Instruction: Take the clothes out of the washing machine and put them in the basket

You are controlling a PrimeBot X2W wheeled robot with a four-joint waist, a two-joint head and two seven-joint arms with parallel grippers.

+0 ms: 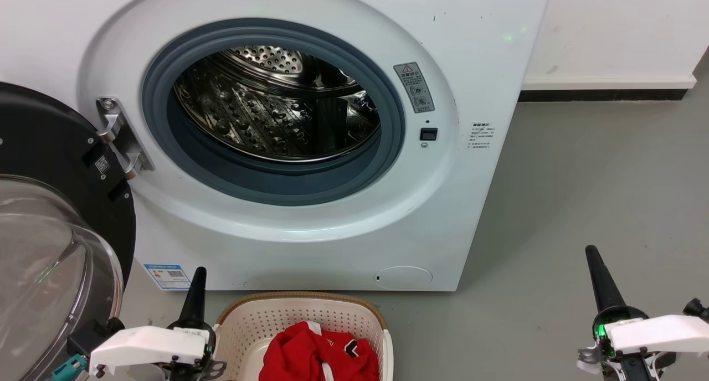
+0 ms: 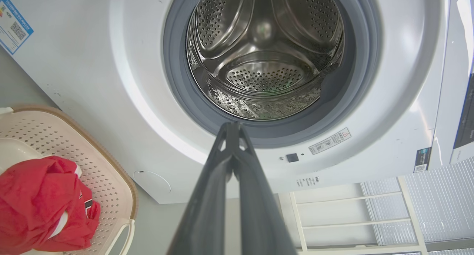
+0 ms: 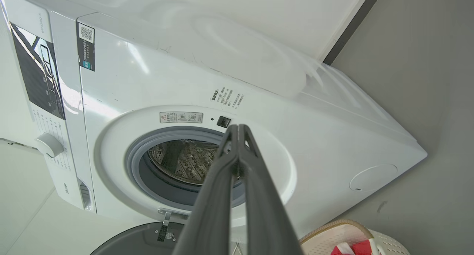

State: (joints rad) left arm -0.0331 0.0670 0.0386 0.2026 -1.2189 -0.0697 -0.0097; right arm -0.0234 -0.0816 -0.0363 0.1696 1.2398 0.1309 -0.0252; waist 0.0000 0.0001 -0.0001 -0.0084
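The white washing machine [image 1: 310, 237] stands with its door [image 1: 50, 237] swung open to the left. Its steel drum [image 1: 277, 104] holds no fabric that I can see, and the left wrist view looks straight into the bare drum [image 2: 264, 58]. Red clothes [image 1: 318, 353] with white trim lie bunched in the cream basket [image 1: 302, 317] on the floor in front of the machine. My left gripper [image 1: 198, 278] is shut with nothing in it, just left of the basket. My right gripper [image 1: 594, 256] is shut and empty too, over the floor at the far right.
Grey floor [image 1: 598, 176] stretches to the right of the machine, up to a white wall with a dark skirting strip [image 1: 604, 95]. The bulging glass of the open door fills the lower left, close to my left arm. A white shelf frame [image 2: 351, 214] shows in the left wrist view.
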